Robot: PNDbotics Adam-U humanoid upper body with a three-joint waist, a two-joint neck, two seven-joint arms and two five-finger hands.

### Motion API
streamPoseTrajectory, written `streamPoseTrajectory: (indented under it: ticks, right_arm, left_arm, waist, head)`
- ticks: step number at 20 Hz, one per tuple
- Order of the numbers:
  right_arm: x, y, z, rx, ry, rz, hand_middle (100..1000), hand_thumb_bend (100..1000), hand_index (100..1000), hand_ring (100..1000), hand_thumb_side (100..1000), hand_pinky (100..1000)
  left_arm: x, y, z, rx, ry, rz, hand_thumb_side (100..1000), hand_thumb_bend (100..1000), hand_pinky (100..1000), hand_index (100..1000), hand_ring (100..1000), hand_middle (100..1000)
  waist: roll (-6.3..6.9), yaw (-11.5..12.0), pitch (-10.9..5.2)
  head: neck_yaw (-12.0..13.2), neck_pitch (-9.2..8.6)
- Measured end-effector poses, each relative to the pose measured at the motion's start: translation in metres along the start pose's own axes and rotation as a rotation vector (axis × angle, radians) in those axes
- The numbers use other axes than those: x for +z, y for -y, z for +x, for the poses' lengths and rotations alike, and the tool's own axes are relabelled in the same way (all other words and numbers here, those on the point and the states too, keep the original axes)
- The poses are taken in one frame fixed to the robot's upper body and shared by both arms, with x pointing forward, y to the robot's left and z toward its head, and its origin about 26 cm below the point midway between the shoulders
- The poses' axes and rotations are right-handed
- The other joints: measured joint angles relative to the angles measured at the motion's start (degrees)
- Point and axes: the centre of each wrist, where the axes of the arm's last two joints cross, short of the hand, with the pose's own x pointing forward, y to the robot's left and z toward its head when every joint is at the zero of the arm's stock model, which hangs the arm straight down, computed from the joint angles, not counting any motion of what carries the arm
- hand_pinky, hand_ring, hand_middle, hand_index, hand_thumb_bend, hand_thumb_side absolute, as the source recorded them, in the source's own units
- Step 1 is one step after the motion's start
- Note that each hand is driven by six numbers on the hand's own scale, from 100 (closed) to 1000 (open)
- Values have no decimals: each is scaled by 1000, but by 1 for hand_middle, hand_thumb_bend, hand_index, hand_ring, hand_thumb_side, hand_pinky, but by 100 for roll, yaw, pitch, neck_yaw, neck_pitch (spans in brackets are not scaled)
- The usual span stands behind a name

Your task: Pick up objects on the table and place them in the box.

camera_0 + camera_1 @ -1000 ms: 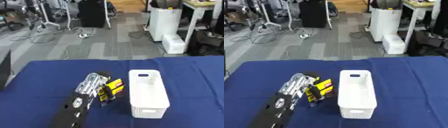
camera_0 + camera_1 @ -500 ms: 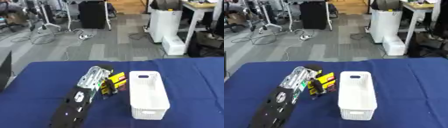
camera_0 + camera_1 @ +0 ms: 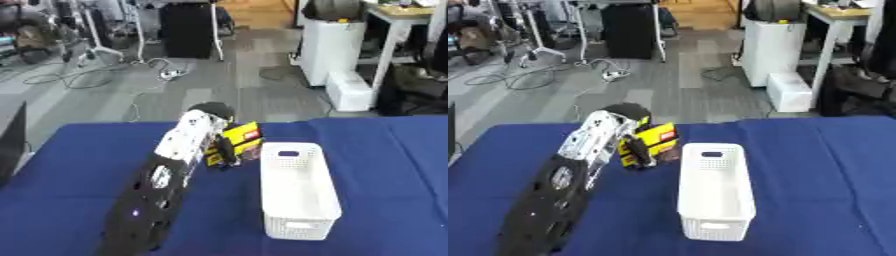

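Observation:
My left arm reaches in from the lower left, and my left hand (image 3: 211, 113) is up near the table's far edge. Its fingers are curled round a yellow and black package (image 3: 242, 141), which hangs tilted just left of the far end of the white slotted box (image 3: 298, 228). The box lies lengthwise on the blue table (image 3: 389, 165) and looks empty inside. The package is close to the box's far left corner, outside its rim. My right hand shows in neither view.
The blue cloth runs wide to the right of the box and to the left of my arm. Beyond the table's far edge (image 3: 367, 119) is grey floor with cables (image 3: 105, 75), a white unit (image 3: 346, 55) and a black cabinet (image 3: 188, 27).
My left hand has risen and moved away from me toward the table's far edge, carrying the yellow and black package. The box has stayed in place.

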Motion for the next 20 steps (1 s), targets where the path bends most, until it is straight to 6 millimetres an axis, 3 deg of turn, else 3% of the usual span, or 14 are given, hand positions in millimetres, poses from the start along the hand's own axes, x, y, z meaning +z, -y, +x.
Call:
streamPoseTrajectory:
  ticks: [3, 10, 20]
  right_arm:
    - [0, 0, 0, 0, -1, 1, 543, 100, 545, 465, 1000, 255]
    - [0, 0, 0, -9, -5, -1, 543, 100, 544, 465, 1000, 260]
    - [-6, -2, -1, -29, -3, 4, 544, 100, 544, 465, 1000, 262]
  left_arm:
    - [4, -9, 5, -28, 13, 25, 363, 407, 100, 366, 152, 297]
    - [8, -20, 21, -86, 71, 55, 331, 418, 100, 362, 158, 293]
    - [4, -19, 47, -167, 197, 52, 330, 445, 100, 359, 165, 291]
  waist:
    - [2, -7, -10]
    - [26, -54, -29]
    - [58, -124, -28]
  head:
    - [4, 0]
    - [57, 0]
    - [124, -6]
